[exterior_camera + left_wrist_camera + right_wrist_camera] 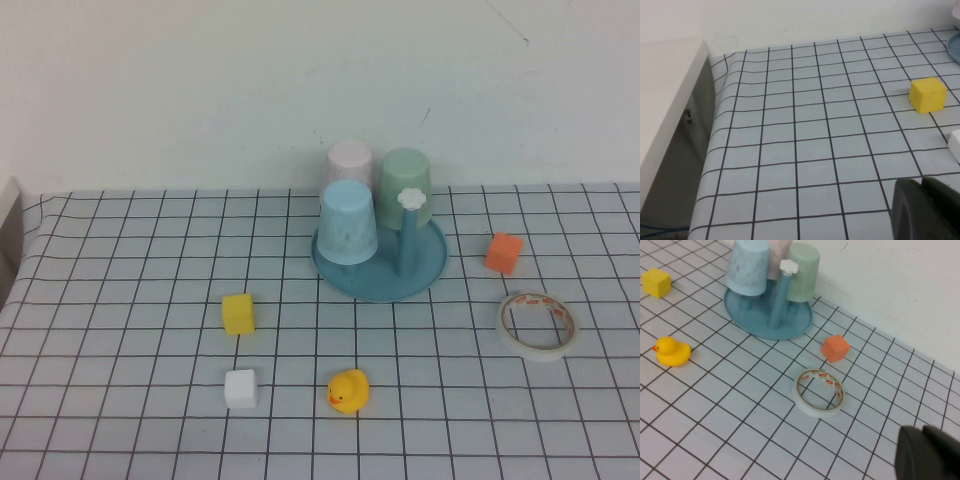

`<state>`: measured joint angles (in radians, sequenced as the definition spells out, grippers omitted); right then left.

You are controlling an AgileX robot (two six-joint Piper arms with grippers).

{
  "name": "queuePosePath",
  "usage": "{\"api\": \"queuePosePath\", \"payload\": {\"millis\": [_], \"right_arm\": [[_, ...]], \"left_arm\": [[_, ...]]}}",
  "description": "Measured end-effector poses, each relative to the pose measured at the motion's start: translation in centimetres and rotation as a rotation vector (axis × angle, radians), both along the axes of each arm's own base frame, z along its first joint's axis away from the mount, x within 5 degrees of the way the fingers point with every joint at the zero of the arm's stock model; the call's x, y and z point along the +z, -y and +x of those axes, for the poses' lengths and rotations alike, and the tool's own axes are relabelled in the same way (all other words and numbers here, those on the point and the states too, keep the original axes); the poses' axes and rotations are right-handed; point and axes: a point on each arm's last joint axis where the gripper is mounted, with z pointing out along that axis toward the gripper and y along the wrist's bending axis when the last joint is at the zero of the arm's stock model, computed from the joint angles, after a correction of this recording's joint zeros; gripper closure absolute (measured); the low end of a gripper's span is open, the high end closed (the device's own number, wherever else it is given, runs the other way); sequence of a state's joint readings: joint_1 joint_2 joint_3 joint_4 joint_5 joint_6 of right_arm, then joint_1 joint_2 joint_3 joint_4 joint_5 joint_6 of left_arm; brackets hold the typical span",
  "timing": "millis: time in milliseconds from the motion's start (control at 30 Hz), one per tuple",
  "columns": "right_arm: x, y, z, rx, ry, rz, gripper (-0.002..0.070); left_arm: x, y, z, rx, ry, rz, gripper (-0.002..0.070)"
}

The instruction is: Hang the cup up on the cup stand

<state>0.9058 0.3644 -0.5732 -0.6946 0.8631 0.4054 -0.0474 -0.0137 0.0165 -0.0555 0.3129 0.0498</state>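
Note:
The light blue cup sits upside down over a peg of the teal cup stand at the back middle of the table. It also shows in the right wrist view on the stand. One peg with a white flower knob stands bare at the front right of the stand. My left gripper is shut and empty, low over the table's left side. My right gripper is shut and empty, high over the right side. Neither gripper shows in the high view.
A pale pink cup and a mint green cup also hang on the stand. A yellow cube, a white cube, a rubber duck, an orange cube and a tape roll lie around. The table's left edge drops off.

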Motion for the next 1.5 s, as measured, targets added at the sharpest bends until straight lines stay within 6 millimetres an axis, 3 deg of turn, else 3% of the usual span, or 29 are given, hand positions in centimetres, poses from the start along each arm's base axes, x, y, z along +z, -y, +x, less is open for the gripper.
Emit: {"api": "queuePosePath", "payload": {"millis": [1033, 1300, 1500], "right_arm": [[0.1, 0.2, -0.1, -0.002, 0.006, 0.008, 0.0678], [0.2, 1.4, -0.4, -0.12, 0.026, 0.029, 0.0678], [0.2, 2.5, -0.5, -0.303, 0.029, 0.027, 0.0678]], "left_arm": [[0.0, 0.0, 0.0, -0.001, 0.0, 0.003, 0.0676], [0.0, 0.0, 0.0, -0.001, -0.002, 0.003, 0.0676], [0.0, 0.0, 0.0, -0.001, -0.001, 0.003, 0.0676]]}}
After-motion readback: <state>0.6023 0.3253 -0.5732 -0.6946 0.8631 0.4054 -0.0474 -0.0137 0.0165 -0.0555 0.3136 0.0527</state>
